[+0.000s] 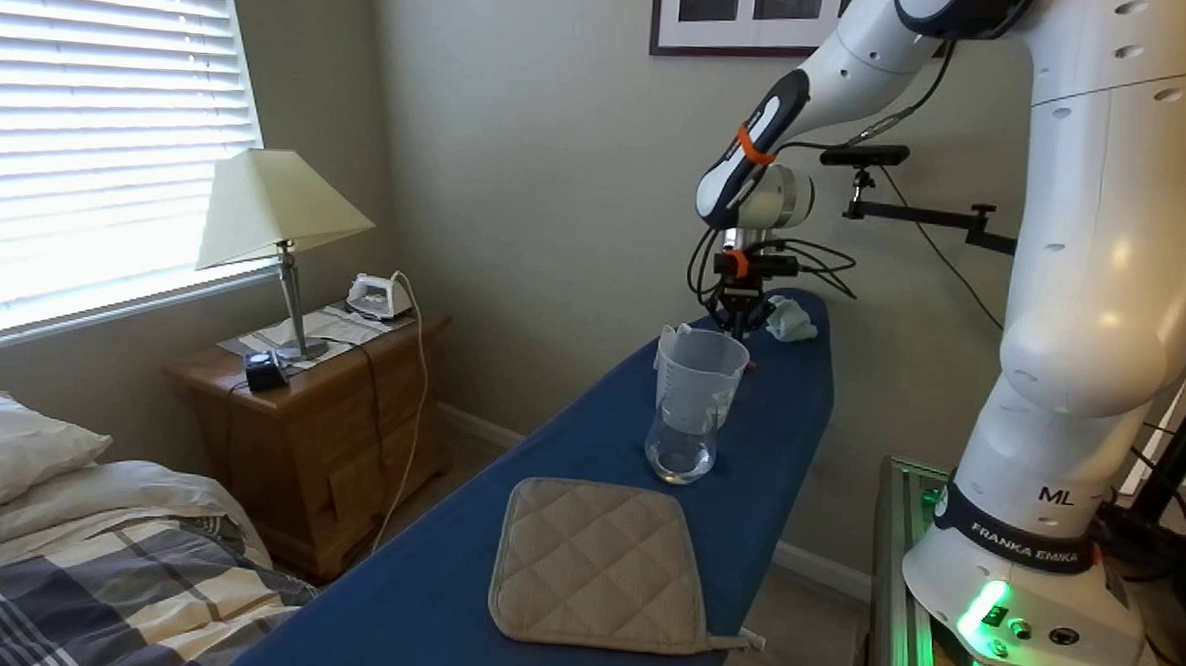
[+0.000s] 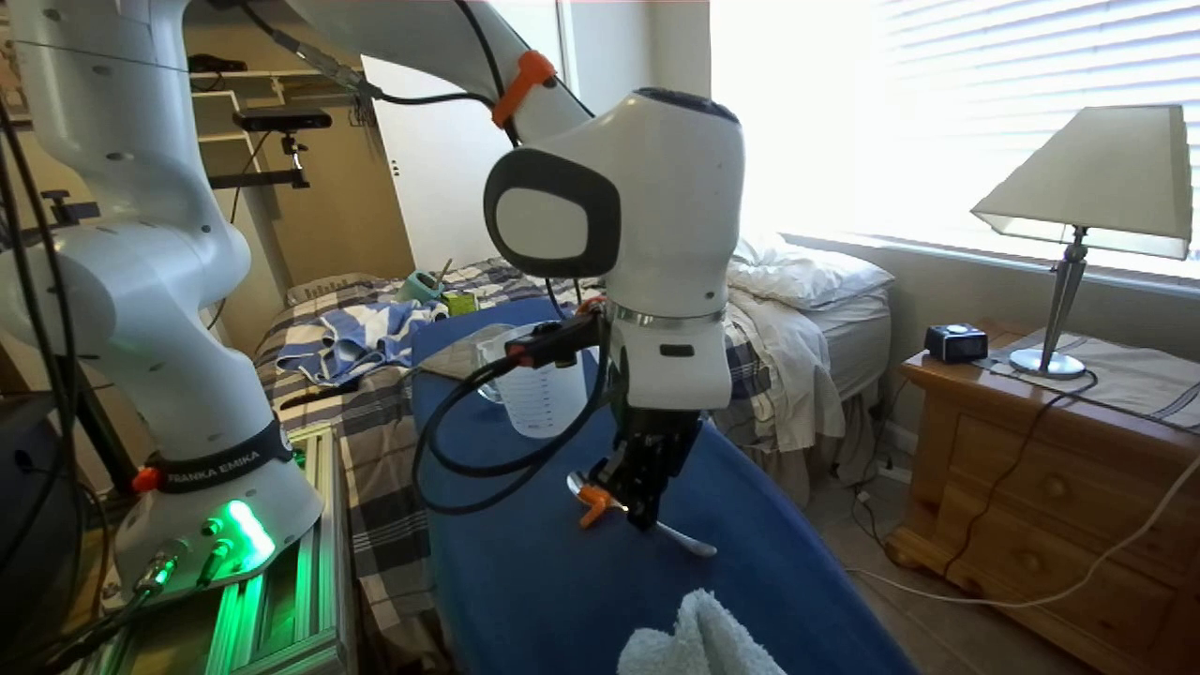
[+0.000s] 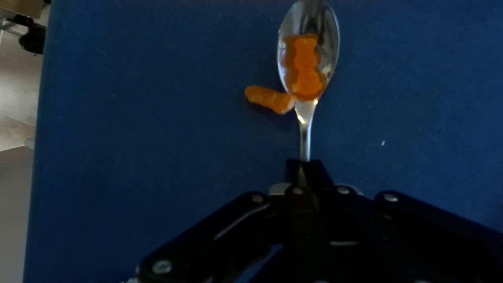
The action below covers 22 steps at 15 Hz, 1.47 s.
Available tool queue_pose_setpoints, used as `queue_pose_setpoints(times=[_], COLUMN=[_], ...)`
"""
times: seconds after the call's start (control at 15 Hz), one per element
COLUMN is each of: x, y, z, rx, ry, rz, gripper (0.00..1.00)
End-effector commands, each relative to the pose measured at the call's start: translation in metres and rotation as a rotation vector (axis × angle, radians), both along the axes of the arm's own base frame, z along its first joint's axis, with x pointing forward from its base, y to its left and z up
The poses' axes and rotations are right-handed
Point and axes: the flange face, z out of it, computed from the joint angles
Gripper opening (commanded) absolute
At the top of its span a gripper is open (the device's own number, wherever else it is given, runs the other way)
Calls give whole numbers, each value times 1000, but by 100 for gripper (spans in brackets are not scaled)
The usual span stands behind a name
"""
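Wrist view: gripper (image 3: 304, 169) clenched on the handle of a metal spoon (image 3: 306, 112), low over the blue ironing board (image 3: 157, 149).
Orange bear-shaped piece (image 3: 305, 67) sits in the spoon's bowl; second orange piece (image 3: 268, 98) lies on the board right by the spoon's neck, contact unclear. Cannot tell whether the spoon is raised or resting. In an exterior view, translucent measuring jug (image 2: 539, 398) stands on one side of the gripper, white towel (image 2: 698, 642) on the other.

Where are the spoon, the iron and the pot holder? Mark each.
Spoon (image 3: 305, 113), in the wrist view: the neck, between bowl and handle.
Iron (image 1: 374, 297), in an exterior view: its white body.
Pot holder (image 1: 598, 563), in an exterior view: the quilted middle.
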Motion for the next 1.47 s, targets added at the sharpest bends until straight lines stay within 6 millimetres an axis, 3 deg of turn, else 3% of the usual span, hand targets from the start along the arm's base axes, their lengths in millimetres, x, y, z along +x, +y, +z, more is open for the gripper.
queue_pose_setpoints(times=[0.0,0.53,0.93,1.07,1.2,1.27,1.4], x=[9,25,23,22,19,17,15], y=[5,24,10,3,-1,-2,-3], z=[14,30,24,22,18,15,13], rx=[12,-10,-27,-38,-41,-42,-43], ry=[4,-18,-24,-38,-44,-44,-46], rz=[-19,-9,19,26,28,31,30], gripper=[3,3,6,16,19,39,48])
